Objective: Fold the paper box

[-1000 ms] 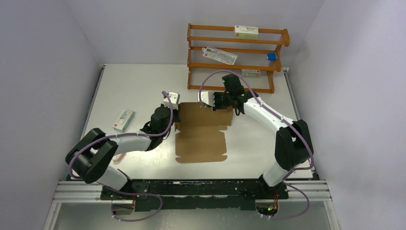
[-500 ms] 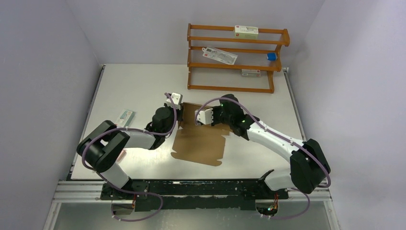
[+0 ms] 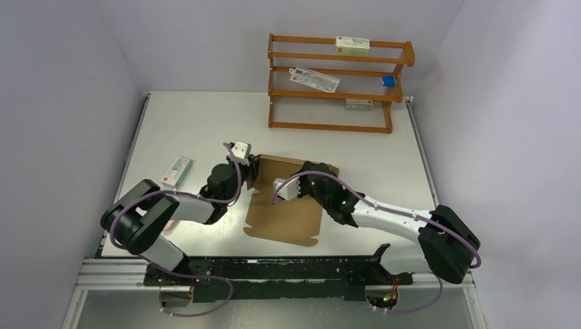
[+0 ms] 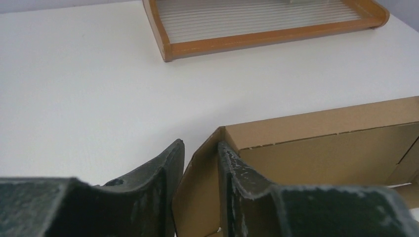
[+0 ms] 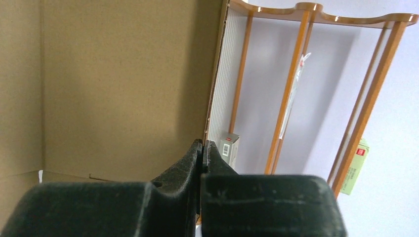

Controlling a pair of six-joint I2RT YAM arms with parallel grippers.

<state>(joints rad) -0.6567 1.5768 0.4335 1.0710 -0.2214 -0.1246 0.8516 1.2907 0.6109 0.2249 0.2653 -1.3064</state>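
Table (image 3: 192,130): white top, carries everything listed below. Right arm (image 3: 390,216): white and black, based well in front of the wooden rack's right end, reaching leftward over the box. Left arm (image 3: 185,205): same build, based in front of the rack and well to its left, reaching right to the box's left side. Wooden rack (image 3: 329,126): orange-brown, three shelves, upright at the table's far edge; the reference for all places here. Paper box (image 3: 284,216): plain brown corrugated card, partly folded, lying on the table in front of the rack's left half and apart from it; base panel flat, the wall on the rack side upright, left side flap raised. Left gripper (image 4: 200,148): at the box corner nearest the rack's left end; jaws parted, one finger on each side of the raised left flap, the gap wider than the card. Right gripper (image 5: 202,145): over the box's interior, in front of the rack; jaws shut on the edge of the upright wall, the card between them. Flat packet (image 3: 315,79): rack's middle shelf, left half. White carton (image 3: 177,171): flat on the table, well left of the rack and nearer the arms. Green-and-white carton (image 3: 352,46): rack's top shelf. Small white carton (image 3: 359,104): rack's lower shelf, right half. Blue item (image 3: 388,81): rack's middle shelf, right end.
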